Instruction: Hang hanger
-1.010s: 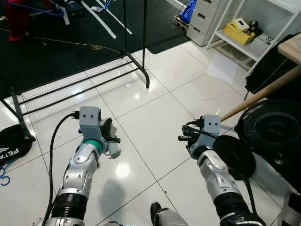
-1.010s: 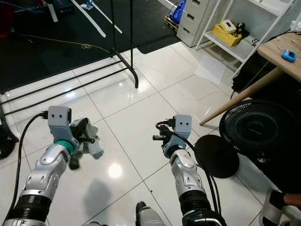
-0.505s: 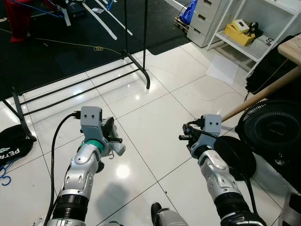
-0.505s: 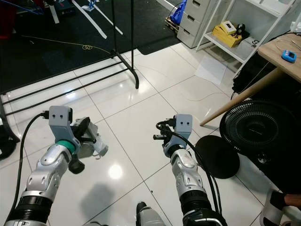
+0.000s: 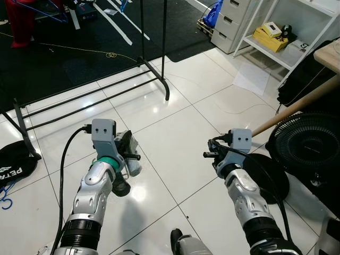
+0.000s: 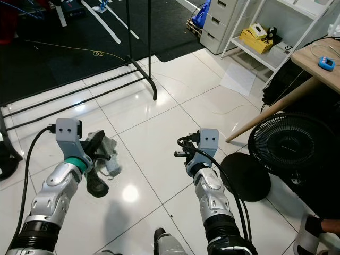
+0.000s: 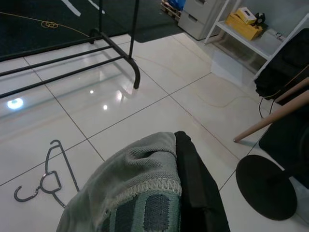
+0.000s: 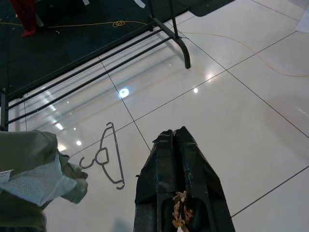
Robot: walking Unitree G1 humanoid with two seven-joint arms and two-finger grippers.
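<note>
Two arms reach out over a glossy white tiled floor (image 5: 175, 133). The left gripper (image 5: 127, 154) is clenched on a bundle of grey-green knitted cloth (image 7: 140, 193), with a paler dotted piece (image 8: 34, 181) hanging from it; one black finger (image 7: 195, 188) shows against the cloth in the left wrist view. The right gripper (image 8: 178, 159) holds nothing, its two black fingers pressed flat together, and hangs above the tiles to the right of the left one.

For containers, a white open shelf unit (image 5: 289, 45) stands at the far right with a yellow box (image 5: 272, 36) on its lower board and a small dark object beside it. A white set of drawers (image 5: 234, 24) stands just left of the shelves, with a blue bag (image 5: 215, 11) against it. What the drawers hold cannot be told.

The hanger (image 8: 108, 154) lies flat on the tiles near the left gripper, apart from both grippers. It is thin grey wire: a long shoulder bar, a small loop near the middle and a curled hook at one end. It also shows in the left wrist view (image 7: 48, 176).

Farther away stands a black clothes rack (image 5: 101, 90), its base rails low over the tiles and its uprights rising by the edge of a dark carpet (image 5: 79, 37). At the right are a black fan (image 5: 308, 143) with a round base and a slanted wooden table leg (image 5: 297, 103).
</note>
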